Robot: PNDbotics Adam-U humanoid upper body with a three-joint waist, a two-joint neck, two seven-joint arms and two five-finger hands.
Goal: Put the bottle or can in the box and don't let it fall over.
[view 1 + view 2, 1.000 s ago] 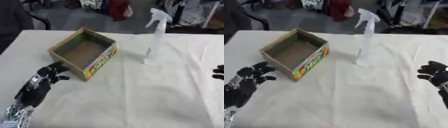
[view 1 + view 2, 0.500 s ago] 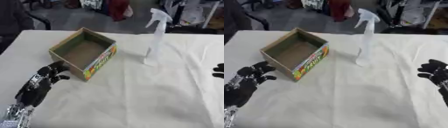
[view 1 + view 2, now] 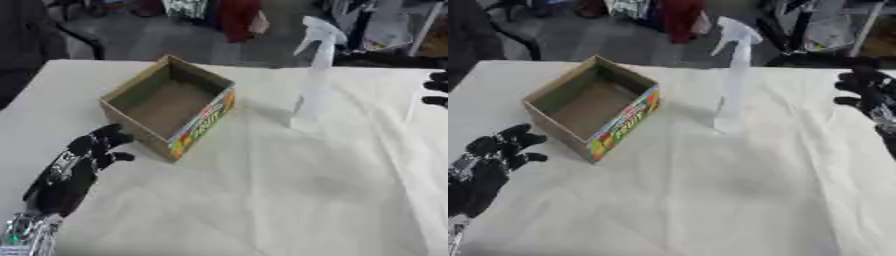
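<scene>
A lab or workshop: white-draped table (image 3: pixel 289 200), grey floor (image 3: pixel 166 35), metal stands (image 3: pixel 868 30) and clutter behind.

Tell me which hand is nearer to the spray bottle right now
The right hand. It hangs open off to the right of the spray bottle, not touching it. The left hand is held open far off at the lower left, beside the box.

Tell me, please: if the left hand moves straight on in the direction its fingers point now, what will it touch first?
Probably the box. The left hand is held open above the table, fingers aimed up and slightly right at the box's near corner. No other thing lies between them, though depth is hard to judge.
</scene>
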